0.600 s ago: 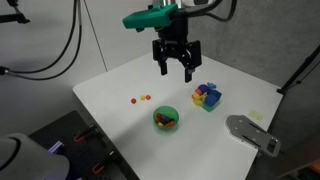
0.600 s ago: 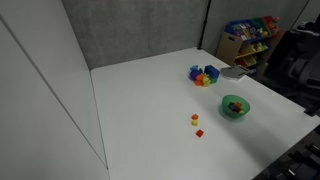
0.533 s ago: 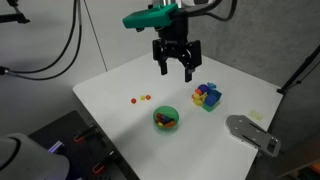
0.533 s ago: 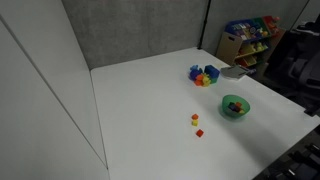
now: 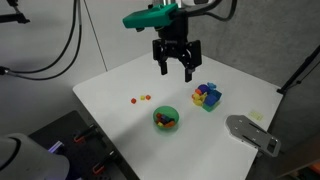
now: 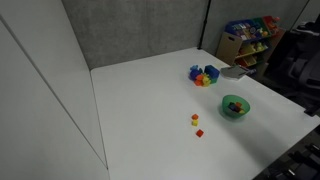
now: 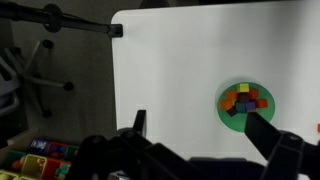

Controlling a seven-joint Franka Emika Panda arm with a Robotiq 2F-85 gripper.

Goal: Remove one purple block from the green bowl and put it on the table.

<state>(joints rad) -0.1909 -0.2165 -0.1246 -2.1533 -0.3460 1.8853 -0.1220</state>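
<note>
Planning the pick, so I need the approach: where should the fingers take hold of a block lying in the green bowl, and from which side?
From straight above: the rim of the green bowl rings the blocks, so a sideways entry would likely hit it. Pinch two opposite upright faces of a block on top of the heap. The gripper hangs open, high above the table.

No visible change, tool [image 5: 176,73] included

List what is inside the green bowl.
The green bowl holds a heap of small blocks: orange, red, yellow and darker ones. A gripper finger covers one edge; blocks underneath are hidden.
</note>
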